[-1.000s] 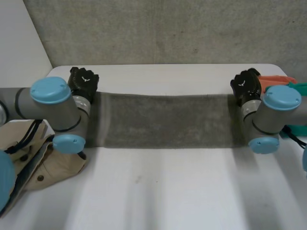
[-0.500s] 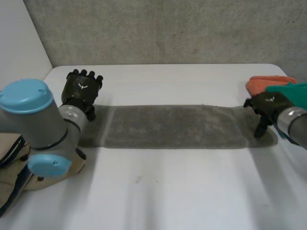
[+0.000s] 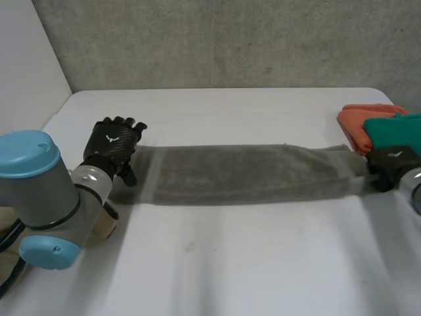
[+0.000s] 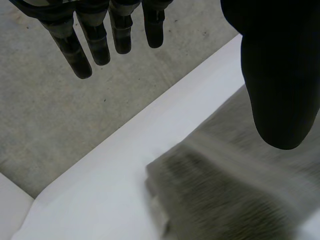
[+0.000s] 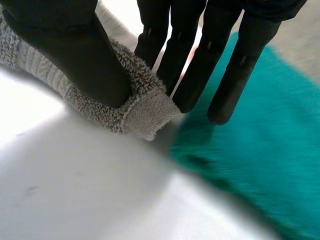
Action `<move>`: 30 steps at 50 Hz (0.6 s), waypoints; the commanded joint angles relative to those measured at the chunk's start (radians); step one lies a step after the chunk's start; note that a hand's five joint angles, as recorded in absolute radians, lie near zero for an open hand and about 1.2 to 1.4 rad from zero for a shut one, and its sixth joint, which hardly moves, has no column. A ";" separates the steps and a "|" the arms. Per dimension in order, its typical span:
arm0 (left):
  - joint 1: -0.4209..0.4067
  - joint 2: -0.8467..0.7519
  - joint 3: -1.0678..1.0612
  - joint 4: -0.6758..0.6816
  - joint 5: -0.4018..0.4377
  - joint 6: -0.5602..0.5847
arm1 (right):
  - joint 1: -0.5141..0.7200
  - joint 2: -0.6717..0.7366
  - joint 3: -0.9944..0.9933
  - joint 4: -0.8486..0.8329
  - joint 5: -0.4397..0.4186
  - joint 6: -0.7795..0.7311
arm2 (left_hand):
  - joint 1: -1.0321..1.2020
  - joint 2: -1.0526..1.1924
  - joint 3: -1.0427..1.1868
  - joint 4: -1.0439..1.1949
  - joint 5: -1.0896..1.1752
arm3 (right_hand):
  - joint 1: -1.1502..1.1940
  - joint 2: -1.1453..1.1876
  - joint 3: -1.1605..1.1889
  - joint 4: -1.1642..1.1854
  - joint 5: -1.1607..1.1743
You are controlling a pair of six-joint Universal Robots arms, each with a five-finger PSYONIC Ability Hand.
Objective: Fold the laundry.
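A grey towel (image 3: 243, 174) lies as a long folded strip across the white table (image 3: 217, 263). My right hand (image 3: 389, 164) is at the towel's right end. In the right wrist view the thumb (image 5: 80, 55) and fingers (image 5: 192, 60) pinch that end of the towel (image 5: 142, 107). My left hand (image 3: 115, 146) hovers at the towel's left end with straight, spread fingers. In the left wrist view its fingers (image 4: 95, 37) and thumb (image 4: 280, 75) stand apart above the towel's end (image 4: 220, 195), holding nothing.
An orange cloth (image 3: 358, 122) and a teal cloth (image 3: 395, 128) lie stacked at the table's right edge, right behind my right hand; the teal cloth (image 5: 260, 150) lies under its fingertips. A beige garment (image 3: 99, 227) lies at the left front, under my left arm.
My left hand let go of the towel's left end and opened. My right hand swung out to the right end and closed on it. The towel now lies narrower and longer.
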 commanded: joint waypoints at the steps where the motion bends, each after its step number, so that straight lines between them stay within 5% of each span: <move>1: 0.025 0.034 -0.014 -0.011 -0.004 -0.002 | -0.119 -0.161 0.015 -0.026 -0.004 -0.064 | -0.016 -0.030 -0.035 -0.026 -0.048 | 0.292 0.223 0.213 0.201 0.249; 7: 0.046 0.086 -0.051 -0.011 0.004 -0.009 | -0.131 -0.122 -0.114 0.029 0.056 -0.275 | -0.016 -0.030 -0.035 -0.026 -0.048 | 0.292 0.223 0.213 0.201 0.249; 12: 0.060 0.118 -0.083 -0.008 0.019 -0.025 | 0.025 -0.102 -0.171 0.017 0.078 -0.328 | -0.016 -0.030 -0.035 -0.026 -0.048 | 0.292 0.223 0.213 0.201 0.249; 20: 0.075 0.152 -0.115 -0.006 0.029 -0.048 | 0.390 -0.132 -0.117 -0.255 -0.063 -0.331 | -0.016 -0.030 -0.035 -0.026 -0.048 | 0.292 0.223 0.213 0.201 0.249; 25: 0.083 0.174 -0.145 -0.006 0.029 -0.051 | 0.618 -0.028 -0.066 -0.378 -0.226 -0.361 | -0.016 -0.030 -0.035 -0.026 -0.048 | 0.292 0.223 0.213 0.201 0.249; 30: 0.080 0.175 -0.168 0.002 0.032 -0.054 | 0.734 0.114 -0.095 -0.347 -0.248 -0.458 | -0.016 -0.030 -0.035 -0.026 -0.048 | 0.292 0.223 0.213 0.201 0.249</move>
